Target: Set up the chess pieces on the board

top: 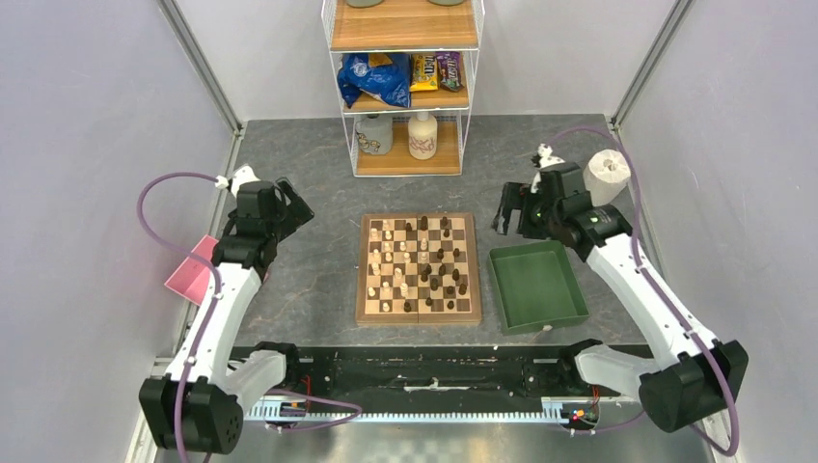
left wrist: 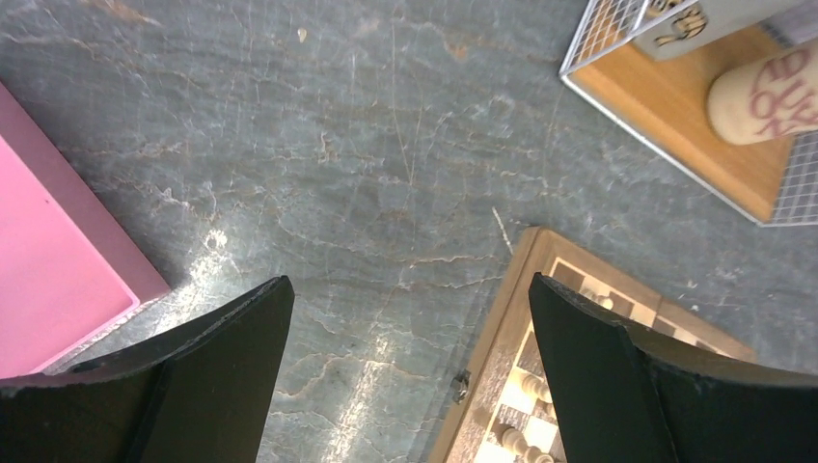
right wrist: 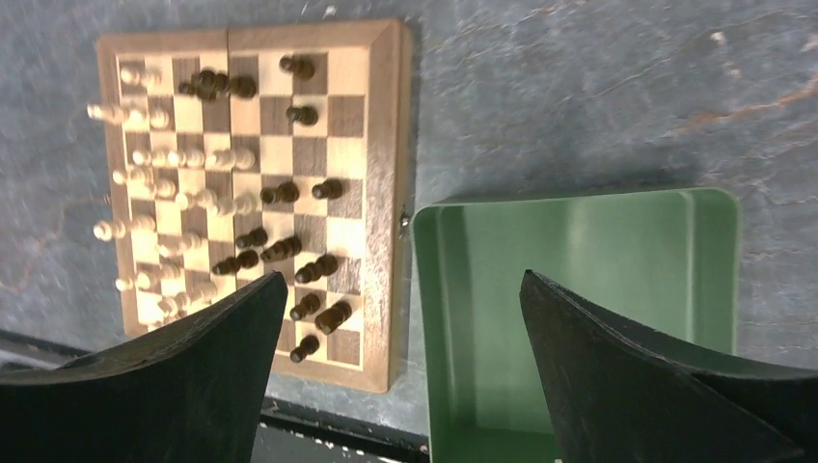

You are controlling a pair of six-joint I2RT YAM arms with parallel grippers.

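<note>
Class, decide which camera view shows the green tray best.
Top external: the whole green tray shows, right of the board. Right wrist shows it closer, its near end hidden by the right gripper's fingers. Left wrist misses it.

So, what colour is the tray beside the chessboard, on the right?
The tray is plain green; the right wrist view shows it best.

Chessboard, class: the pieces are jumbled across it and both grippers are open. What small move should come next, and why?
Probably the right gripper should lower toward the nearest dark pieces on the right side of the board. Its jaws are open and hold nothing, it hovers beside that edge, and the pieces sit scattered, not in rows.
</note>
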